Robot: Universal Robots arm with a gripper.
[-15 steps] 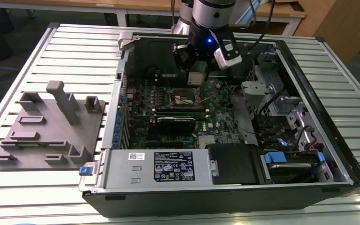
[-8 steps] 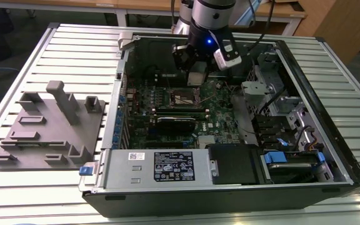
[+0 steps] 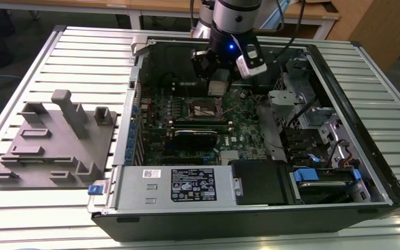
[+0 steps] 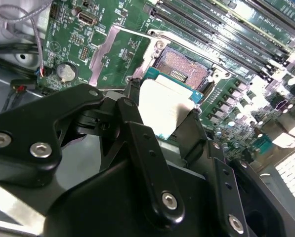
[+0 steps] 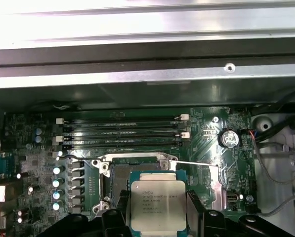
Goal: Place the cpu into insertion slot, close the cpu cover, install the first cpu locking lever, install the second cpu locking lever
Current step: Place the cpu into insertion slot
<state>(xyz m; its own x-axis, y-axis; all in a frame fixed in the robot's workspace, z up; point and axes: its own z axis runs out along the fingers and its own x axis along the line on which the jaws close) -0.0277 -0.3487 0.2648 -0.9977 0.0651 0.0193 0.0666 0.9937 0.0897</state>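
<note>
Scanning the exterior view from its left, you have a grey fixture block (image 3: pixel 54 136) lying on the slatted table (image 3: pixel 82 57). Next comes the open computer case (image 3: pixel 255 221), where your gripper (image 3: pixel 217 86) hangs over the green board (image 3: pixel 160 117). Its jaws are closed on the cpu (image 5: pixel 158 205), pinching two opposite edges. The chip is held flat just above the insertion slot (image 5: pixel 116 174) and is not yet seated. The cpu cover (image 4: pixel 118 52) lies swung open beside that slot.
</note>
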